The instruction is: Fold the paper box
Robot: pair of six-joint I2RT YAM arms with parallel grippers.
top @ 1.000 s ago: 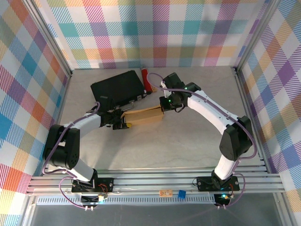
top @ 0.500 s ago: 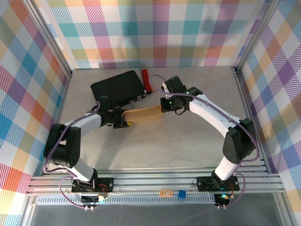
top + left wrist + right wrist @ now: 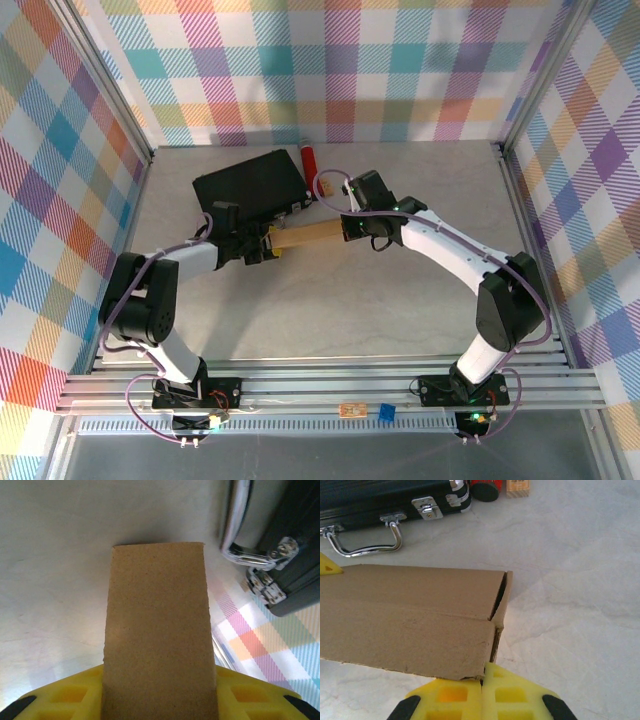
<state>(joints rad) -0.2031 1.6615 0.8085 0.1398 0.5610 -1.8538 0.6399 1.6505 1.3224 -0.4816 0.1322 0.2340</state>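
— Where's the paper box point(image 3: 305, 236) sitting?
— Mid-table, strung between the two arms, just in front of the black case point(image 3: 250, 185). The left gripper point(image 3: 264, 243) is half open, clamped across one end.
— And the right gripper point(image 3: 482, 682)?
— Fingers pressed together at the far corner. I can't tell if any card is nipped between them.
— What worries you?
— If that corner slips, the box could swing into the handle point(image 3: 362, 542), or the flap could tear.

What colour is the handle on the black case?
Shiny silver metal handle on the black rectangular case; clearest in the right wrist view.
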